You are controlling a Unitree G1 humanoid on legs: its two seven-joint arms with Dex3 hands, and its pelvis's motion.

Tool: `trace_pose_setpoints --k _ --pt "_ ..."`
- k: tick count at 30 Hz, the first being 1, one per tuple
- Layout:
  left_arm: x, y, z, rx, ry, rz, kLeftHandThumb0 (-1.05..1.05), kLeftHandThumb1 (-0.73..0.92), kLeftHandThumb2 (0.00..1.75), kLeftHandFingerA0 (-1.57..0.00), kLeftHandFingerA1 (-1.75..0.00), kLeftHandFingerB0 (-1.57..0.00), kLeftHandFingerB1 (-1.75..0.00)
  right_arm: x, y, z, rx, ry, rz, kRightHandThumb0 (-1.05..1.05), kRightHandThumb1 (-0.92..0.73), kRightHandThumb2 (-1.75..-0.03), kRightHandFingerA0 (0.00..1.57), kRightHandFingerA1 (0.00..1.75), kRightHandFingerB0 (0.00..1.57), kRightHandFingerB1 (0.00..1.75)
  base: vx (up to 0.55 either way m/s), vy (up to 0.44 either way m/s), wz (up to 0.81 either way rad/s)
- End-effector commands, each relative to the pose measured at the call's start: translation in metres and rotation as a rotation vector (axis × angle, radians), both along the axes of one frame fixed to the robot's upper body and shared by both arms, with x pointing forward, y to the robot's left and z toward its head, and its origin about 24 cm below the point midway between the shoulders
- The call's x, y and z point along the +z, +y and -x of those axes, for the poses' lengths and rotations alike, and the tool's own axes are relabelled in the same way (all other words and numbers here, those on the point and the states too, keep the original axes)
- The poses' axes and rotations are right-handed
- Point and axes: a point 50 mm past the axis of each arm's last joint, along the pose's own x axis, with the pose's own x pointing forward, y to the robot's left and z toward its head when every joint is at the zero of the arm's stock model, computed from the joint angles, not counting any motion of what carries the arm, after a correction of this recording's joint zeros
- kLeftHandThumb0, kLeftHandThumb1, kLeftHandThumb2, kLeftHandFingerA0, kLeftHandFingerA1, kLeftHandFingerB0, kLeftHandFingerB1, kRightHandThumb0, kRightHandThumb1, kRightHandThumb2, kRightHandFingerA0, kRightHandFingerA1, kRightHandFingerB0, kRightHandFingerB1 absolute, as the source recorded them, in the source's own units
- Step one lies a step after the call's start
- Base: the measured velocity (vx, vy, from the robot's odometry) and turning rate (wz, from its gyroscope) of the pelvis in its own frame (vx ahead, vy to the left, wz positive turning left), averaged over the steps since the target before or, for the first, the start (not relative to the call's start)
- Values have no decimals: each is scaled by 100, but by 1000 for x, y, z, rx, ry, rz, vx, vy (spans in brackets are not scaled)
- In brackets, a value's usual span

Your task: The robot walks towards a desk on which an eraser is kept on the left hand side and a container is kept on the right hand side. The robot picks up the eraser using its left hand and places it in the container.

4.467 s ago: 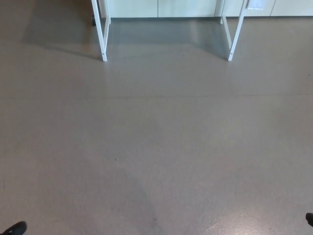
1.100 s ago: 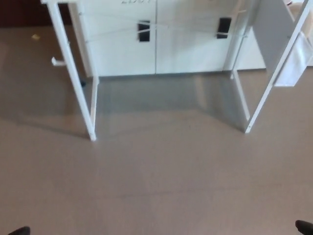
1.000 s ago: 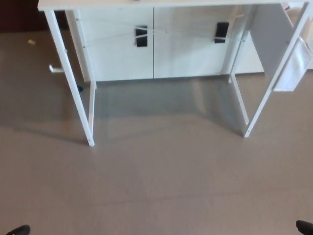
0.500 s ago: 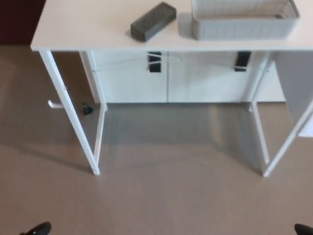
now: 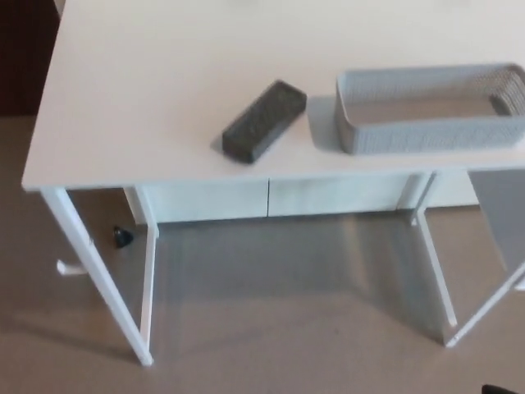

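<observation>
Since only the tip of the right hand shows in the head view, I can't tell whether the hands' fingers are spread or pressed together, so no grasp state to report.

Eraser point(image 5: 264, 121) lies flat on the white tabletop point(image 5: 148, 98), left of centre, long axis running diagonally: near end toward the front edge, far end pointing back-right toward the container point(image 5: 431, 108). It's close to the container's left wall but apart from it, clear gap between. Not touching anything but the tabletop.

Handling, my read: a block eraser of the board-wiping kind, so likely light, with a firm body and maybe a softer felt face. Won't roll, shouldn't slip much, since the surface looks matte and slightly rough. Not fragile, a short drop into the container is fine.

Where to take hold: across the narrow width near mid-length, thumb on one long side, the two fingers on the other. Because it sits diagonally, the left hand's wrist needs to turn to match that axis or the fingers will land on corners. An end grab would leave it hanging and prone to swing.

Looks: dark grey to charcoal, rectangular slab, edges slightly rounded, top face speckled, low profile. Picture is a bit soft, so no finer detail.

Container is a pale grey mesh-walled tray, open top, looks empty, on the right; its right end runs out of view. Walls are low, so little lift needed to clear them.

Step in hand: approach phase, pickup not yet begun.
</observation>
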Motion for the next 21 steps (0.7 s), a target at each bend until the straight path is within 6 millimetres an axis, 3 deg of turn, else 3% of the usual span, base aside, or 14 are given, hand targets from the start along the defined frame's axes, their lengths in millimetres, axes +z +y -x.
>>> trace_pose_setpoints --k 1,14,21 --pt "3 1 2 -35 -32 -69 -51 48 77 -47 -49 -36 -44 2 -2 1 4 -30 4 -28 -61 -59 59 48 34 37 206 57 13" --pt "3 -2 3 -97 -23 -97 -55 47 77 -48 -49 -36 -45 0 0 3 22 -23 11 -28 -62 -59 59 48 33 36 241 -133 2" --pt "2 -12 10 -169 -15 -101 -55 47 78 -51 -50 -37 -45 0 3 5 33 -18 11 -28 -63 -59 58 48 33 36 74 44 -8"
